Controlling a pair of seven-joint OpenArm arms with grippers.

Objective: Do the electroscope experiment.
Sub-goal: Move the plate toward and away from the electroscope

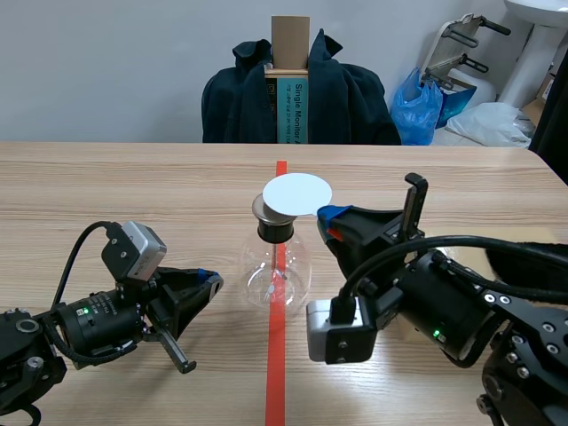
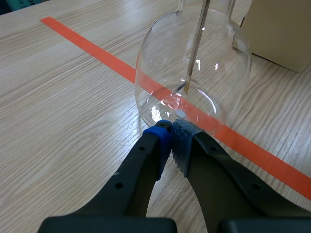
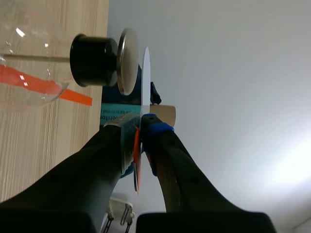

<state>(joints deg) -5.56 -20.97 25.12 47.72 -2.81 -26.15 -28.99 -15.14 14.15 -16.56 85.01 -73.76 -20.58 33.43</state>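
Right wrist view is showing the right gripper (image 3: 141,127) clamping the edge of a white disc (image 3: 146,73), holding it just beside the metal plate (image 3: 125,60) topping the glass flask (image 1: 275,275), which is standing on the tape line (image 1: 276,390). Judging by this, the touching step is underway; reading the rod (image 2: 198,34) inside is yet to come. The left gripper (image 2: 171,133) is resting closed and empty near the flask's base.

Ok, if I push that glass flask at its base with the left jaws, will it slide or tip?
Probably slides: the flask has a wide rounded bulb sitting low on the smooth table. Its black stopper and metal cap add weight up high, so a higher push could tip it. Thin clear glass looks fragile; go gently.
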